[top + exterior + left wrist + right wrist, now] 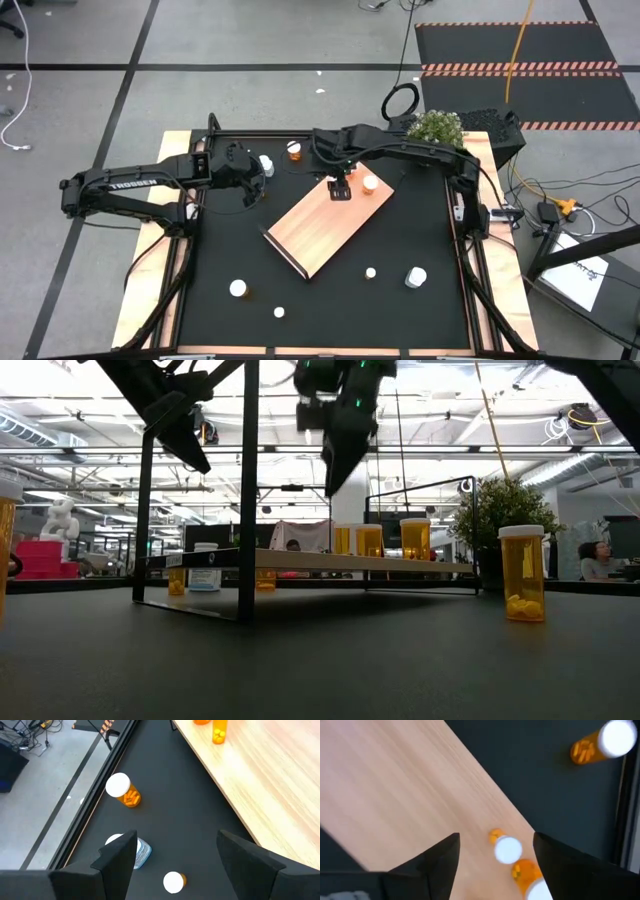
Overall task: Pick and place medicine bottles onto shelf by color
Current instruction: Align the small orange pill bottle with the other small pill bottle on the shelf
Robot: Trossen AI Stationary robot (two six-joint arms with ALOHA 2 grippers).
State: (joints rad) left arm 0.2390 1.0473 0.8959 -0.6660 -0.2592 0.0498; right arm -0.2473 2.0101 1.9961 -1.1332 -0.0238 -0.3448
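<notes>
Shelf [322,228] first, since it is the biggest thing out there: a stiff light-wood board lying diagonally across the black mat [330,300], raised on thin dark legs as the low view shows, with a dark lip at its near short end. It looks rigid and steady, but anything set close to its long edges could tip off.

Next come the arms. The right gripper [495,851] hangs over the far end of the shelf with its fingers spread and nothing between them; under it stand small orange bottles [507,849], white caps up. The left gripper [172,852] hovers beside the shelf's far-left edge, fingers also spread and empty, above a white bottle [135,852] and a small capped one [173,881], with an orange bottle [124,791] a little farther on near the mat's rim.

The bottles themselves are tiny, hard, smooth plastic and surely light, so I'd judge them slippery and easy to knock over or roll. The safest hold looks like a pinch across the round body just under the cap, coming straight down.

Room is generous at the near side, where 4 bottles [415,277] stand well apart on open mat. It is tighter at the far-left corner, where the mat's frame, the shelf edge and 3 bottles crowd together.
</notes>
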